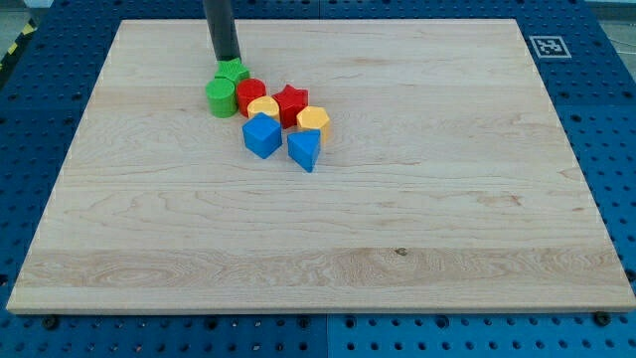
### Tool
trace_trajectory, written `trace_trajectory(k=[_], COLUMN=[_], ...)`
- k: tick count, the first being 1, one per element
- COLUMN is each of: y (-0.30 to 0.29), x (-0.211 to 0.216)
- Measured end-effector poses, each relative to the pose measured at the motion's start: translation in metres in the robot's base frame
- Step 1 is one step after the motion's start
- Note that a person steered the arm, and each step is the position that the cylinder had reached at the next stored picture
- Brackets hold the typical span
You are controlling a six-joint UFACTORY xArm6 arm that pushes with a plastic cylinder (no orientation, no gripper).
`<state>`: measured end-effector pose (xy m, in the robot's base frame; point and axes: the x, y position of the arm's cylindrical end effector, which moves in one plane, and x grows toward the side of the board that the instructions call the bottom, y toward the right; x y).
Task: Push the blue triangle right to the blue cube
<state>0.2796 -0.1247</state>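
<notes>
The blue triangle (305, 150) lies on the wooden board, just right of the blue cube (262, 134) with a narrow gap between them. Both sit at the lower edge of a tight cluster in the board's upper left part. My tip (228, 60) is at the view's top of the cluster, touching or right above the green star (233, 72). It is well up and left of the two blue blocks, with other blocks in between.
The cluster also holds a green cylinder (221, 96), a red cylinder (250, 95), a yellow round block (263, 106), a red star (290, 102) and a yellow hexagon (313, 120). A black-and-white marker (548, 46) sits at the board's (397, 199) top right corner.
</notes>
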Motion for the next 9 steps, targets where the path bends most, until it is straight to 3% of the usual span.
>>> trace_trajectory(k=[1,4,6,9], y=[0.045,0.174,0.152,0.122], x=[0.006,0.124,0.175,0.143])
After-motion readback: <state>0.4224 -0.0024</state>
